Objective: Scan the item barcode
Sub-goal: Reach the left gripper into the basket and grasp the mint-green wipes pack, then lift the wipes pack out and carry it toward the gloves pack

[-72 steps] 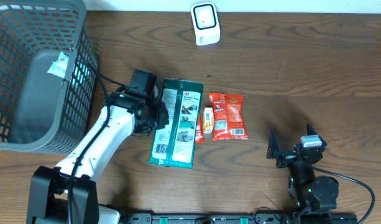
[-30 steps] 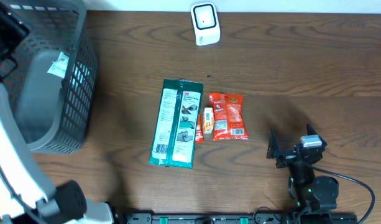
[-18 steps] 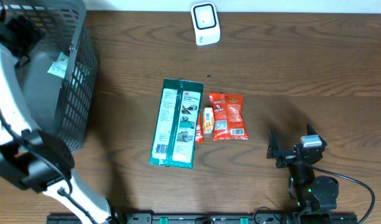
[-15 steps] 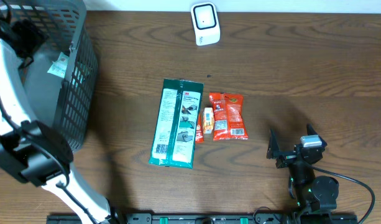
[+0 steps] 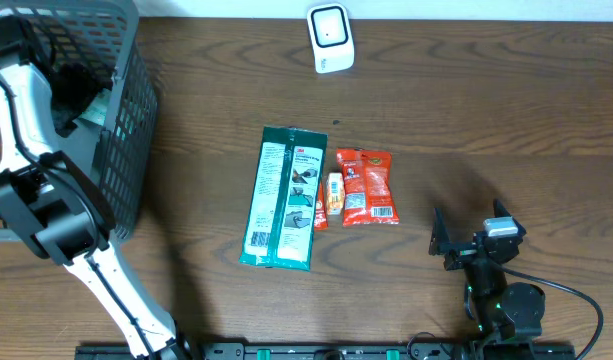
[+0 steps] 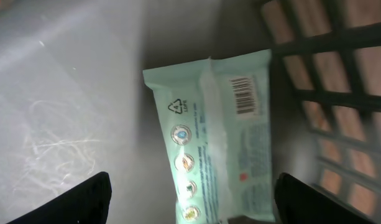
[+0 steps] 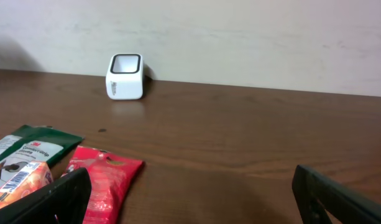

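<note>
In the basket point(image 5: 126, 150), far left: pale green packet point(image 6: 209, 137), barcode point(image 6: 245, 96) upward, beneath left gripper point(image 6: 190, 202), fingers spread, nothing pinched. Centre table: green pack point(image 5: 281, 197), red pouch point(image 5: 367, 186), likely awaiting the scanner point(image 5: 329, 37). Far right: right gripper point(image 5: 469, 240), fingers spread, parked.

left arm point(image 5: 18, 115): i have it stretched far out on the left side, elbow bent, forearm running away from the base, wrist turned inward. left end effector point(image 5: 72, 86) points downward, jaws spread wide, gripping nothing; its fingers point(image 6: 78, 202) show only at the lower corners of the wrist view.

right arm point(image 5: 501, 300): folded low, close to its base. right end effector point(image 7: 193, 199) sits level, facing forward over the counter, jaws fully apart, holding nothing.
</note>
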Controlling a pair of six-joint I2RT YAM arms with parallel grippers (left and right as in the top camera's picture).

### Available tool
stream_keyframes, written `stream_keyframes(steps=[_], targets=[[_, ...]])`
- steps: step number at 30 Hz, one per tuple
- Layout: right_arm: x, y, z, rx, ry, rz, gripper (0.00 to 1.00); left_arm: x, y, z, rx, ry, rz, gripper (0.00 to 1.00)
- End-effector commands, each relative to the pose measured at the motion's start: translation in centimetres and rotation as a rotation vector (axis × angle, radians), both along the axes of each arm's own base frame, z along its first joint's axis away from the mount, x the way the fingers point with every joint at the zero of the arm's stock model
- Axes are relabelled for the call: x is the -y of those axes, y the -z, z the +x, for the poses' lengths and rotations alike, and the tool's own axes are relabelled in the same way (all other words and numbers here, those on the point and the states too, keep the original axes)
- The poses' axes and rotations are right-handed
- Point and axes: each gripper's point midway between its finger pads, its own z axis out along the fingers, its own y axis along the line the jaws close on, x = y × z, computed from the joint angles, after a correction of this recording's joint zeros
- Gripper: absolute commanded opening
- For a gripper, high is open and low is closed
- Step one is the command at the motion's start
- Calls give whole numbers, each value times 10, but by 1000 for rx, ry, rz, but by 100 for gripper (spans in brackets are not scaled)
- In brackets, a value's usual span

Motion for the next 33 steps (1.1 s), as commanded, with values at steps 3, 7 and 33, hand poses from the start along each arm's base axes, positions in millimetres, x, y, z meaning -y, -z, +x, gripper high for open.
stream_keyframes(steps=[3,7,33], targets=[[2,0,0,1,6,-4,99,5,22,2,-17,0,-25,84],[2,0,0,1,6,-4,99,11,29,3,-26,12,-24,80],[2,0,0,1,6,-4,99,-4,70,-45,-199,-107,53,20]])
